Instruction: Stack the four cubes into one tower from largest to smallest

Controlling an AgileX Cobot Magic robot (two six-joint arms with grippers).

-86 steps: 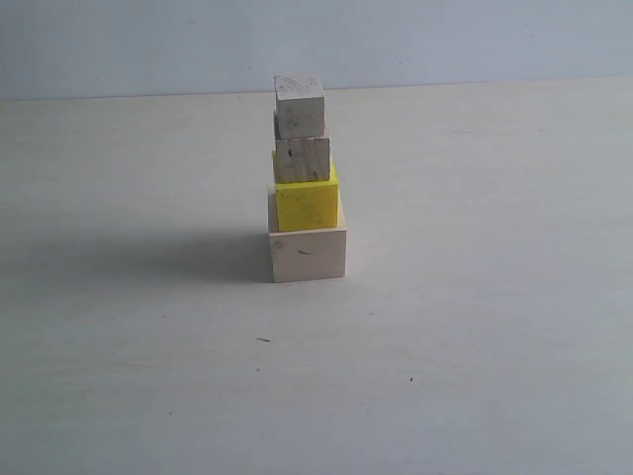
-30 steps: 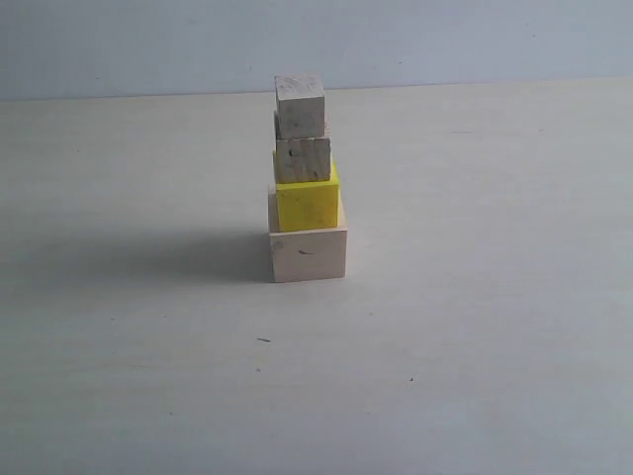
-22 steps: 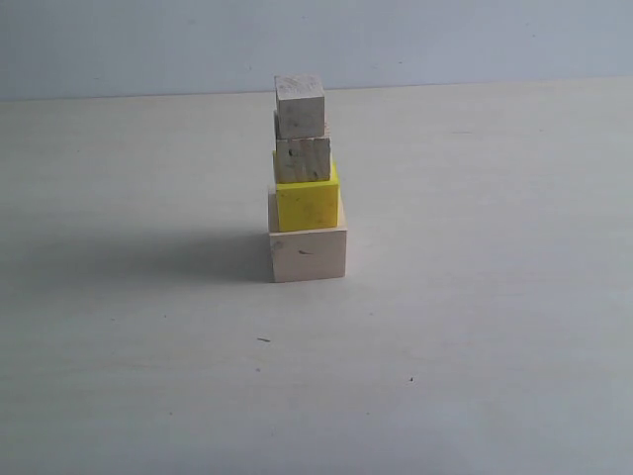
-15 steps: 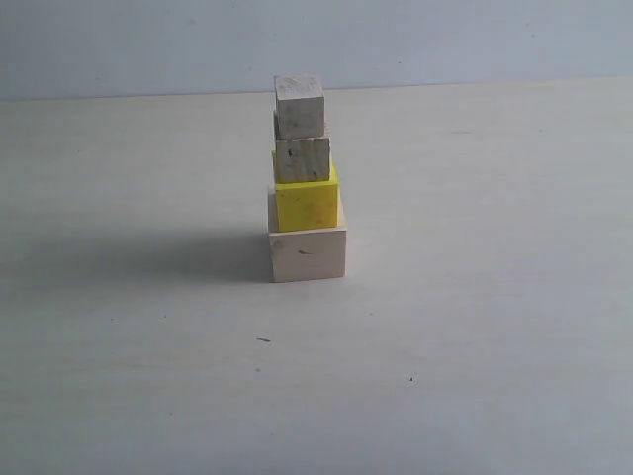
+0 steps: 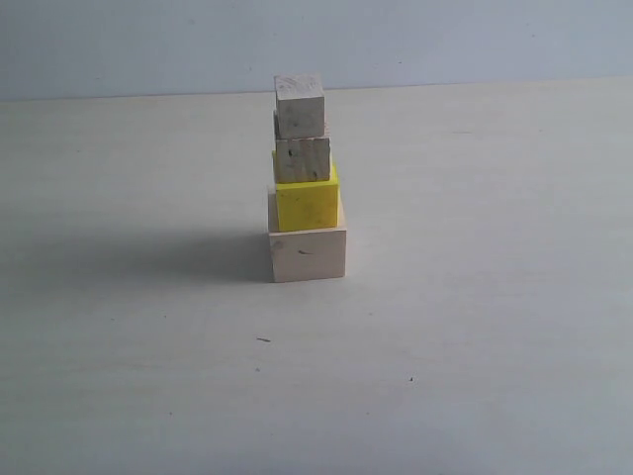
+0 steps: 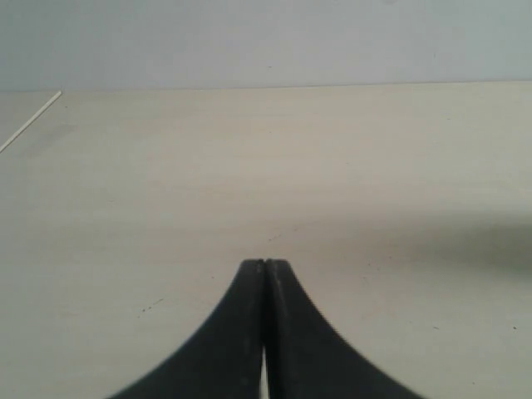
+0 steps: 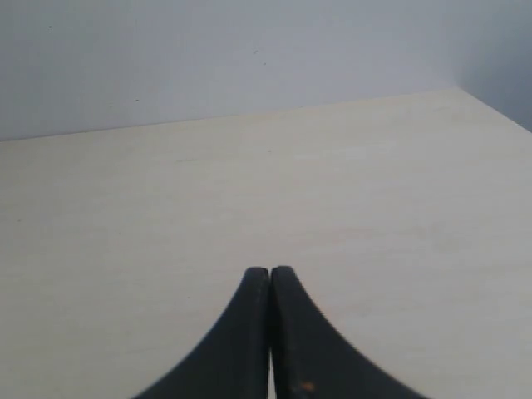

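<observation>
The tower stands in the middle of the table in the exterior view. Its base is the large pale wooden cube (image 5: 308, 254). The bright yellow cube (image 5: 308, 204) rests on it, then a small speckled wooden cube (image 5: 303, 159), and the smallest pale cube (image 5: 300, 106) sits on top, shifted slightly left. No arm shows in that view. My left gripper (image 6: 265, 263) is shut with nothing in it, over bare table. My right gripper (image 7: 270, 269) is also shut and empty. Neither wrist view shows a cube.
The pale wooden table (image 5: 475, 327) runs back to a light blue-grey wall (image 5: 475, 40). A table corner (image 7: 455, 89) shows in the right wrist view. A thin white line (image 6: 32, 121) crosses the table in the left wrist view.
</observation>
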